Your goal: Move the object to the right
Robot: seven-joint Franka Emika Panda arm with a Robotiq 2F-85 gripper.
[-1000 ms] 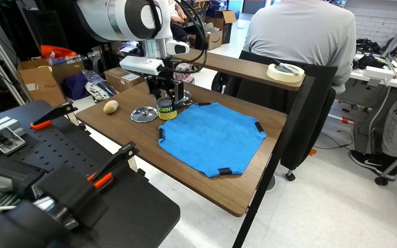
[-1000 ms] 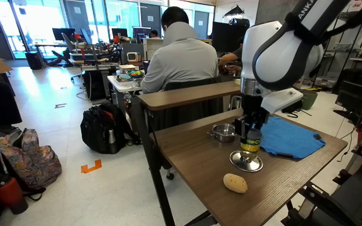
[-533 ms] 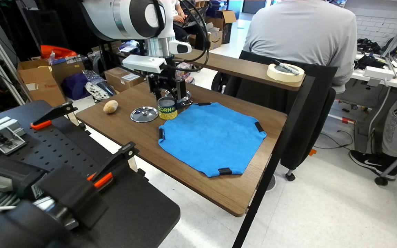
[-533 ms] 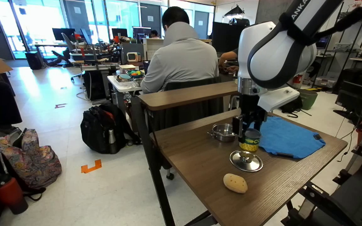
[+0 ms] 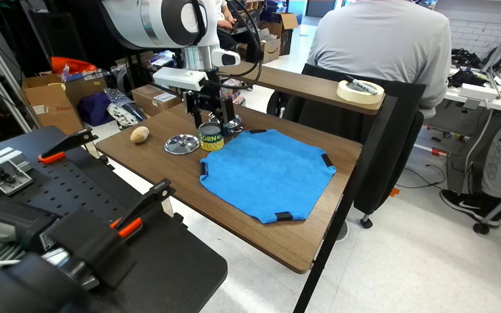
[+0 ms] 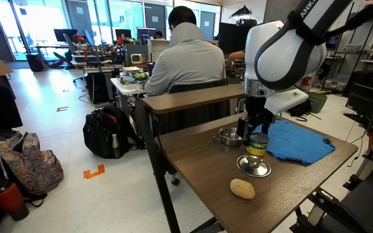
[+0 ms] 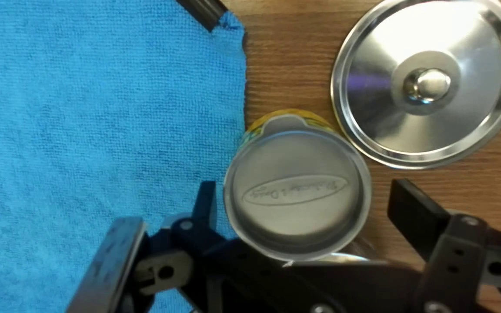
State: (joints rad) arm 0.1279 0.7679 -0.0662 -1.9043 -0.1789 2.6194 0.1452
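The object is a short can (image 5: 211, 142) with a yellow-green corn label and a grey translucent lid. It stands upright on the wooden table beside the blue cloth's edge, in both exterior views. From above, the wrist view shows its round lid (image 7: 297, 193). My gripper (image 7: 309, 202) straddles the can with jaws spread wide. One finger (image 7: 207, 202) is over the cloth side, close to the rim; the opposite finger (image 7: 418, 215) has a clear gap of bare wood before the can. In an exterior view the gripper (image 6: 255, 137) partly overlaps the can's far side.
A shiny metal lid (image 7: 429, 87) lies very close to the can. Right behind the can sits a small metal pot (image 6: 229, 136). Further off is a tan potato-like ball (image 6: 242, 189). The blue cloth (image 5: 268, 174) covers much of the table. A raised shelf (image 6: 193, 99) runs along one side.
The jaws have spread apart on either side of the can, and the arm has risen slightly. The can has shifted very little and stays upright; lid, pot and ball have not moved.
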